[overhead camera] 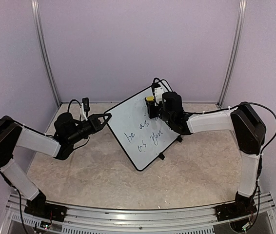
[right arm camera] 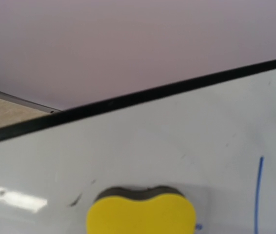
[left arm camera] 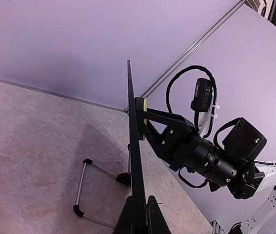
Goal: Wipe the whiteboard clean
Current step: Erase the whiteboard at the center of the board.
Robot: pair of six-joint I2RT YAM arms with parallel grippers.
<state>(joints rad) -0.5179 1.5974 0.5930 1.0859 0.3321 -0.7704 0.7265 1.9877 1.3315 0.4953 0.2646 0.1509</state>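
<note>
**Whiteboard.** Standing near the middle of the beige table, leaning back on a silver-grey wire stand. Sitting diagonally in the top view, with one rounded corner pointing toward the left arm. Appearing edge-on, as a thin dark line, in the left wrist view.

**Left gripper.** Clamping that corner, with both fingers closed against opposite faces of the black rim. Holding nothing else. Board edge rising straight up from between the fingertips in the left wrist view.

**Right gripper.** Pinching a yellow eraser, with the jaws narrowed to the block's width. Pressing the eraser flat against the writing face, close to the board's upper far edge.

**Handwriting.** Running in dark lines across the lower half of the board, below the eraser. Showing as a few blue strokes at the lower right of the right wrist view. Leaving a small dark smudge just left of the eraser.

**Stand feet.** Resting on the table behind the board, on the right arm's side in the top view.
</note>
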